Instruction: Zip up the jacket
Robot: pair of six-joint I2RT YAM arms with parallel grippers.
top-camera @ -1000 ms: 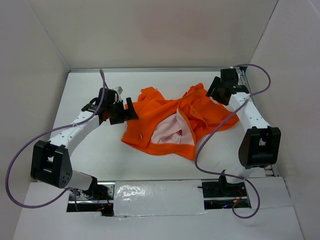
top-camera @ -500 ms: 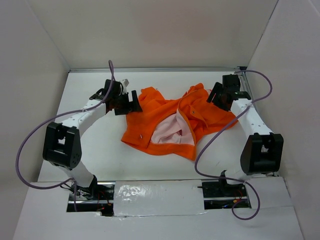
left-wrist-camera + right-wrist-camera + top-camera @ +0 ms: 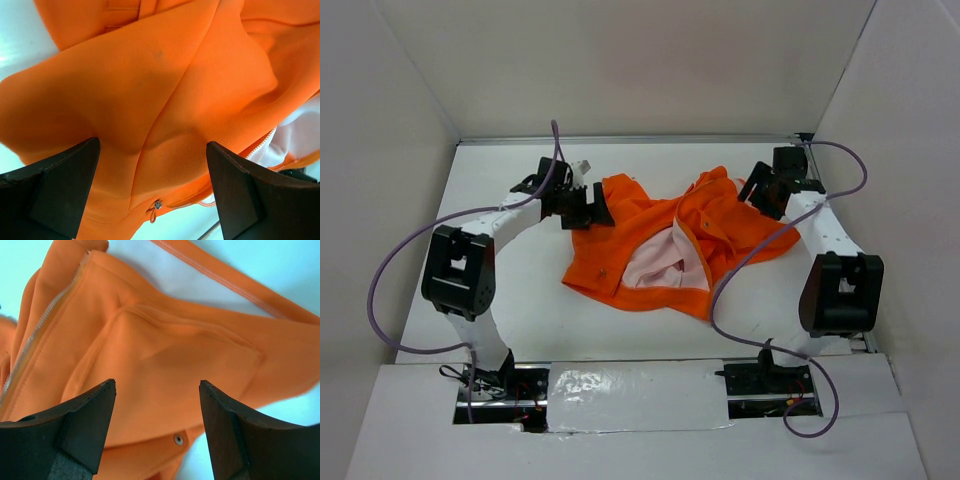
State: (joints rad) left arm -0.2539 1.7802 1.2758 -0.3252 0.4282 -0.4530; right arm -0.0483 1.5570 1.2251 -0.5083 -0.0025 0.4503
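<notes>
The orange jacket (image 3: 660, 235) lies crumpled and open on the white table, its pale lining (image 3: 658, 262) showing in the middle. My left gripper (image 3: 595, 210) is open at the jacket's left edge, its jaws spread over orange fabric (image 3: 165, 100) with a small snap (image 3: 157, 204) below. My right gripper (image 3: 752, 190) is open at the jacket's right edge, over a chest pocket (image 3: 170, 365). The light zipper (image 3: 45, 320) runs along the fabric edge at left, and a snap (image 3: 178, 439) shows between the jaws. Neither gripper holds anything.
White walls enclose the table (image 3: 500, 290) on the left, back and right. Purple cables (image 3: 390, 270) loop from both arms; the right one (image 3: 740, 270) lies across the jacket's right side. The arm bases stand at the near edge.
My left arm has swung inward and farther back, bringing its gripper over the jacket's left edge. My right gripper has shifted slightly. The jacket has not moved.
</notes>
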